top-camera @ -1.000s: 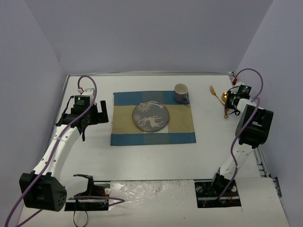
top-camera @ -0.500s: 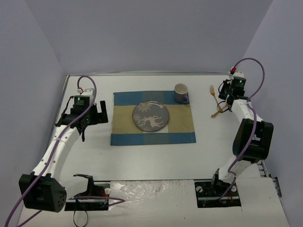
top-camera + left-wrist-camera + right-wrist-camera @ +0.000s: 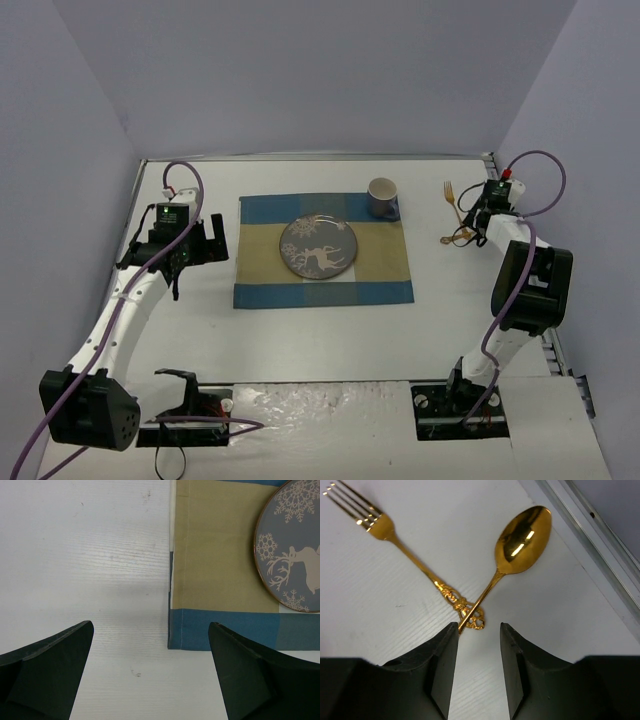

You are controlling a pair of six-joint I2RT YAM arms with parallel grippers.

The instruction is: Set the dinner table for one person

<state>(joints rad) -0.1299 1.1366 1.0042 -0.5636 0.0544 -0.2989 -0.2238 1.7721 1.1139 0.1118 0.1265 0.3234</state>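
One hand (image 3: 478,626) low over spoon (image 3: 522,537) handle

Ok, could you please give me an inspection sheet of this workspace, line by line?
Surface: white table, a few small marks; checked placemat lies flat in the middle.
Job's things: plate on the placemat; mug on its far right corner; fork and spoon on the table to the right, handles crossed.
Clutter: nothing seen.
Hands: left hand open, empty, at the placemat's left edge; right hand open, at the crossed handle ends, holding nothing.
Cables: purple cable on each arm.
Surroundings: lilac walls; metal rim.
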